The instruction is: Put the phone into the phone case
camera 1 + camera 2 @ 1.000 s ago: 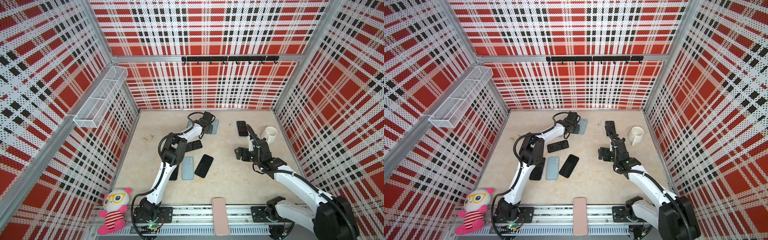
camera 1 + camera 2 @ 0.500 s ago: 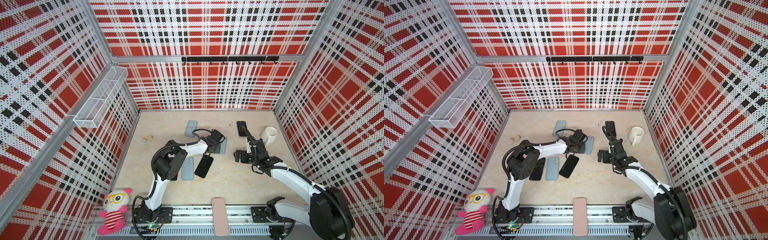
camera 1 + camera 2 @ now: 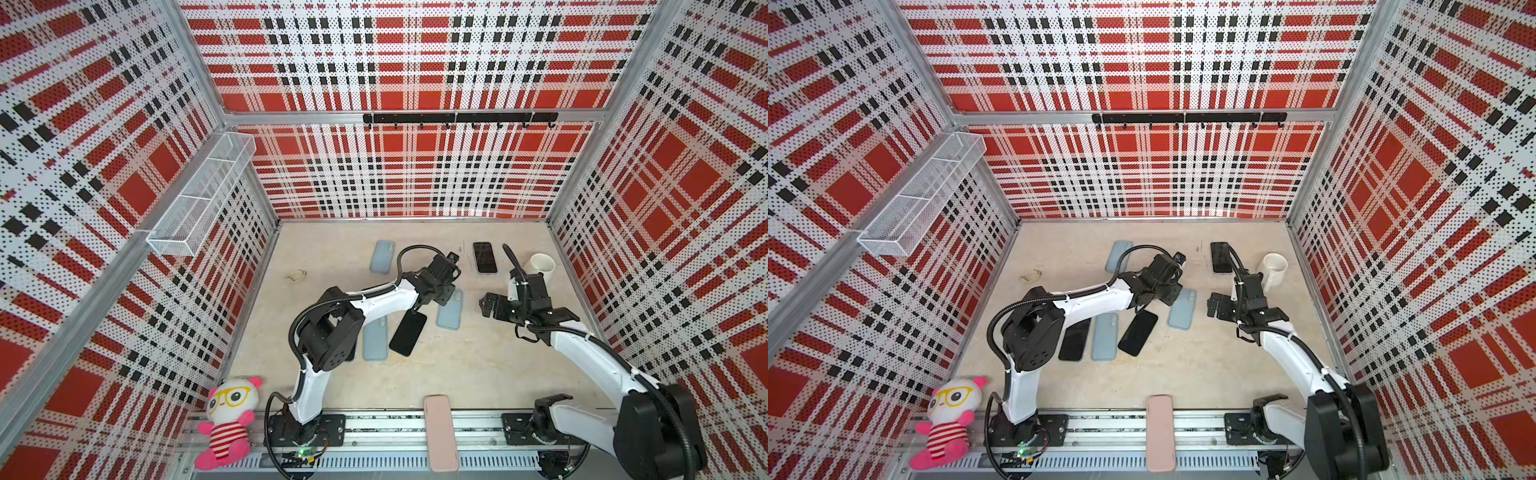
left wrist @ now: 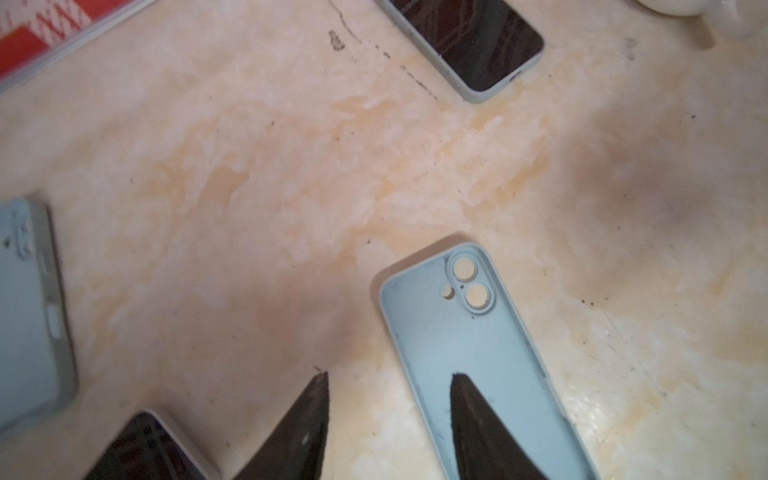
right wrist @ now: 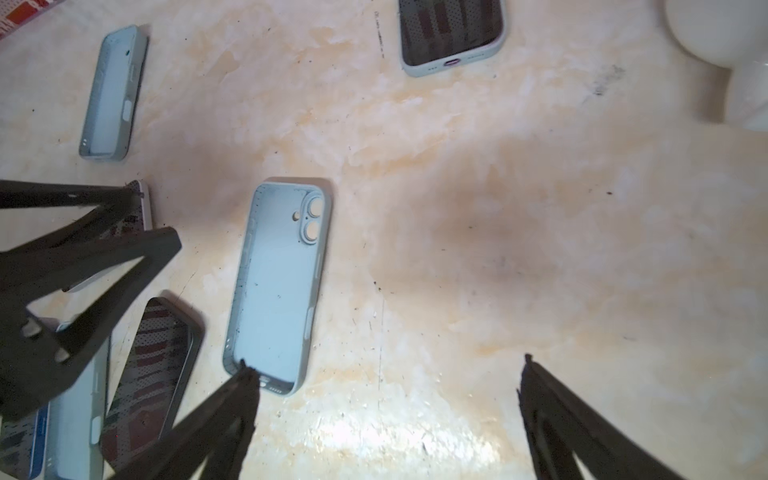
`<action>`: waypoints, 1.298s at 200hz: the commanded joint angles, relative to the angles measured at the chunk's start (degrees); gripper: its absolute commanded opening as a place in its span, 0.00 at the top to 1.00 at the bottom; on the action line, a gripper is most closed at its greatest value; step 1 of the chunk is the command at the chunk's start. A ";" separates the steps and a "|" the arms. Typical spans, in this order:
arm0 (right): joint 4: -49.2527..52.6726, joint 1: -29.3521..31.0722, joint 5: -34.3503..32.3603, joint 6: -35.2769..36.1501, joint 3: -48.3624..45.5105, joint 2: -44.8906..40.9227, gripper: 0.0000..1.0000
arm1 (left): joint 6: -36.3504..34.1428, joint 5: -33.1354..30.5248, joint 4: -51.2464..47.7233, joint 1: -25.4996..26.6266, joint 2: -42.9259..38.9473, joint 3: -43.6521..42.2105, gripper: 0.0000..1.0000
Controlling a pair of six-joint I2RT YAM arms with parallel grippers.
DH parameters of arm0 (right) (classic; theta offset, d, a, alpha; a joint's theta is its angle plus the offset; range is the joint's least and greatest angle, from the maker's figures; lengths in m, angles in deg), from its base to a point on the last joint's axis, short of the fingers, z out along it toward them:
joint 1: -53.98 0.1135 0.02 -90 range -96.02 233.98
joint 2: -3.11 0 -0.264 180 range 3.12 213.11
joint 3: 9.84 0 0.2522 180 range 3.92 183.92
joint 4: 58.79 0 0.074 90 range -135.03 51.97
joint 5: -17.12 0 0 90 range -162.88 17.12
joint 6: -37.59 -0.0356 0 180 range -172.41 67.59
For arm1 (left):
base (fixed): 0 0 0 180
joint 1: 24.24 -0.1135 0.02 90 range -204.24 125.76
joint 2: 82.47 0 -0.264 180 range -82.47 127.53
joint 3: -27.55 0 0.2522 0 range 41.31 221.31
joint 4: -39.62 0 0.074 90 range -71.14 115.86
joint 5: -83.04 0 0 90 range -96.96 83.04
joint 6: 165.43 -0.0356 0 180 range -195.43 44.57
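An empty light-blue phone case [image 3: 449, 308] [image 3: 1182, 308] lies face up mid-table, its camera cutouts clear in the wrist views [image 4: 478, 340] [image 5: 278, 282]. A bare black phone [image 3: 408, 332] [image 3: 1138, 332] [image 5: 153, 361] lies just left of it. My left gripper [image 3: 444, 296] [image 3: 1172, 296] [image 4: 389, 375] hovers open over the case's left edge, one finger above its floor, gripping nothing. My right gripper [image 3: 488, 305] [image 3: 1214, 305] [image 5: 386, 361] stands wide open just right of the case, one fingertip over its bottom corner.
A second blue case [image 3: 376, 336] and another black phone [image 3: 1075, 338] lie by the left arm. A third case [image 3: 382, 256], a cased phone [image 3: 484, 257] and a white mug [image 3: 541, 264] sit at the back. A pink case [image 3: 440, 432] rests on the front rail.
My left gripper brought the blue case from the back of the table to the middle, then opened and let it go. My right gripper edged away from the case.
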 commanded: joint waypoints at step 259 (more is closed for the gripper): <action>7.44 -1.05 -0.08 3.25 -0.22 -1.76 0.02 | -24.23 20.29 -10.85 -3.19 20.17 24.12 0.41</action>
